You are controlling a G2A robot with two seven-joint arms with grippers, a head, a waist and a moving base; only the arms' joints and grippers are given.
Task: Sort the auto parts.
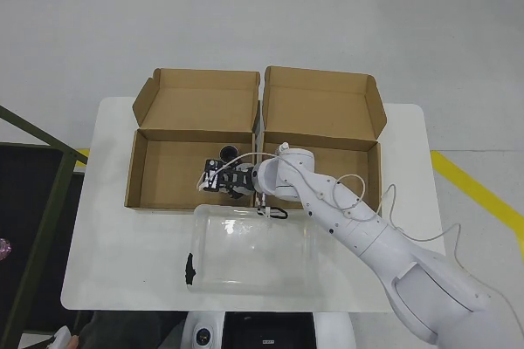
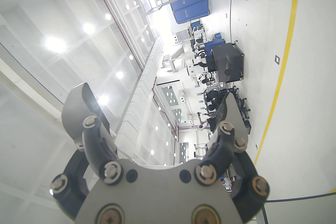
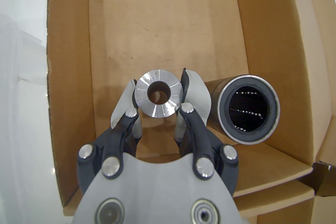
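My right gripper is shut on a shiny metal bushing with a centre hole, held above the floor of the left cardboard box. In the top view that gripper hangs over the same box, near its right half. Beside it a dark cylindrical bearing with rows of small balls inside lies against the box wall; from above the bearing sits at the box's back. My left gripper points up at the hall's ceiling, open with nothing between its fingers.
A second open cardboard box stands to the right of the first. A clear plastic bin sits at the table's front, with a small black part at its left edge. The white table has bare room at the left.
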